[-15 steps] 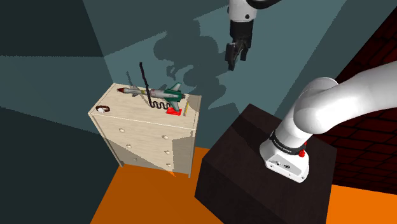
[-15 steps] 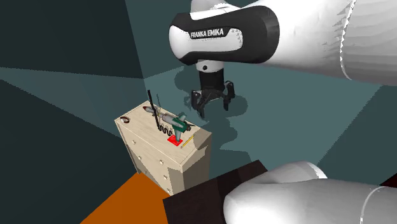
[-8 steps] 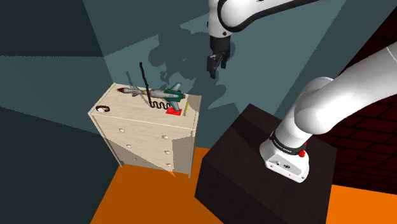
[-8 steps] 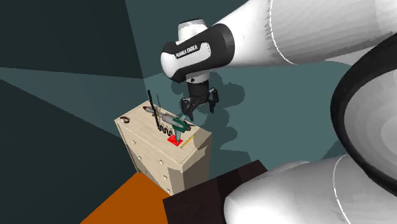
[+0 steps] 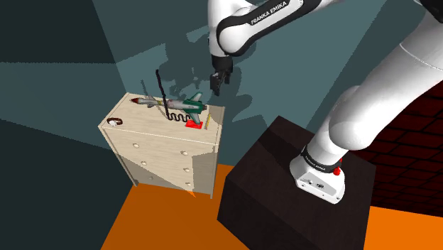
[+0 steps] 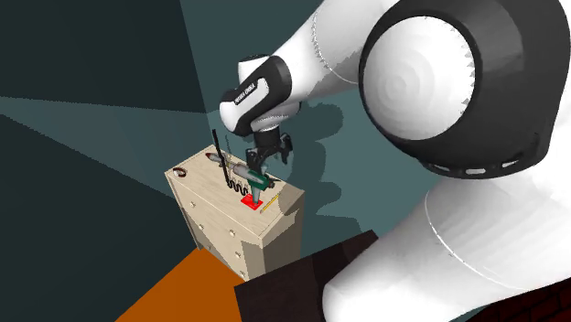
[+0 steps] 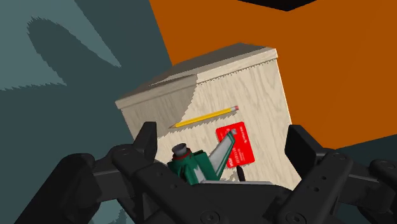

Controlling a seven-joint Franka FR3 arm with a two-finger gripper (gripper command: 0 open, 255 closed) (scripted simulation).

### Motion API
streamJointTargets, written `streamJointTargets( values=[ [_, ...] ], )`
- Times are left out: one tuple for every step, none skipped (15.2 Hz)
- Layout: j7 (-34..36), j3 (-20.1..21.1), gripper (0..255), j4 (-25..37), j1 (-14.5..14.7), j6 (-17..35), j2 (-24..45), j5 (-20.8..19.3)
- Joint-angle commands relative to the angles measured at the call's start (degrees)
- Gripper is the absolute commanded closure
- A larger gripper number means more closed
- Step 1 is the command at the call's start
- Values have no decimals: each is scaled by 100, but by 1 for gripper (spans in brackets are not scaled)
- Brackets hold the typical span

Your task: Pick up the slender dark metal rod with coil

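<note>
- While the approach was judged to be the step in hand, the pincer (image 5: 216, 84) was held in the air above the chest of drawers (image 5: 157, 153), over its end at the shoulder view's right, and nothing had yet been grasped.
- The pincer's fingers were seen spread apart in the wrist view, with nothing clasped between them.
- The slender dark rod with coil (image 5: 165, 103) was found on the chest's pale top, its shaft standing nearly upright and its coil lying at the foot, trailing toward a red card (image 5: 193, 124).
- The rod was placed to the shoulder view's left of the pincer, and a green toy plane (image 5: 187, 106) lay just beyond the coil.
- Ahead of the pincer in the wrist view, the plane's tail, the red card and a yellow pencil (image 7: 205, 117) were framed, so the aim was judged to be off the rod.
- For the next move, a shift toward the shoulder view's left and a descent were judged to be needed, with the spread fingers brought astride the shaft before being closed.
- Care was judged to be called for, since the shaft was thin and the plane was close beside it.
</note>
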Motion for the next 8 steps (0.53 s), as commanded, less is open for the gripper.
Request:
streamJointTargets(
  values=[
    [-32,36,0,152,25,322,399,-72],
    [-39,54,0,262,40,458,611,-114],
    [-45,72,0,380,55,586,823,-158],
    [-49,89,0,504,71,706,1034,-206],
    [-52,105,0,635,88,820,1245,-256],
    [-53,120,0,772,107,925,1455,-309],
    [-53,133,0,915,127,1024,1665,-363],
    [-53,145,0,1065,150,1115,1874,-419]
  ],
)
